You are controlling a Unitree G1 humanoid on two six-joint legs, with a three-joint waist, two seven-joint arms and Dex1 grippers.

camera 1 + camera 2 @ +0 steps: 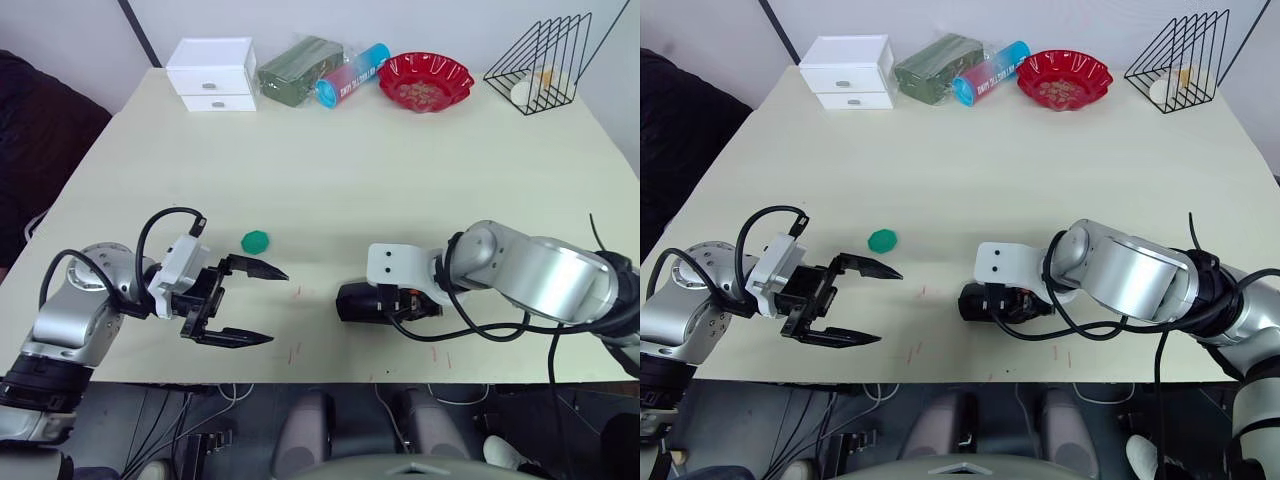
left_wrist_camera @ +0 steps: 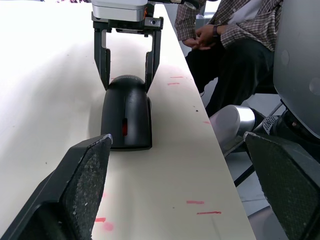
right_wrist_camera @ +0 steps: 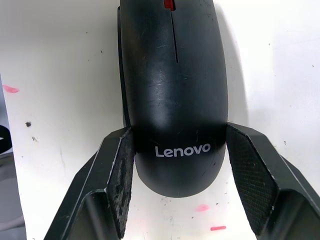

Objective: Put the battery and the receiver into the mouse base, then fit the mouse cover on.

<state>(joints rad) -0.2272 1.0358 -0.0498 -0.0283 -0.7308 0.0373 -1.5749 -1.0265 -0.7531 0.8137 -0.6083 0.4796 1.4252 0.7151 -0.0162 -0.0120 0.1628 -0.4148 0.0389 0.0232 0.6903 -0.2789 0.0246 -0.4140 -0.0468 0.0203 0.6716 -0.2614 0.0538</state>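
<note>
Near the table's front edge, the mouse lies with its cover apparently already on, long axis running left to right, its rear between the right gripper's fingers. From the wrist camera, both pads touch its flanks, so it is most likely clamped. The left gripper hangs spread wide, facing the mouse's nose, well apart. Its wrist camera shows a seated person beyond the edge.

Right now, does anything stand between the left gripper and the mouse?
Nothing visible does. Only bare table lies between the open left gripper and the mouse; the green disc sits off to the side.
</note>
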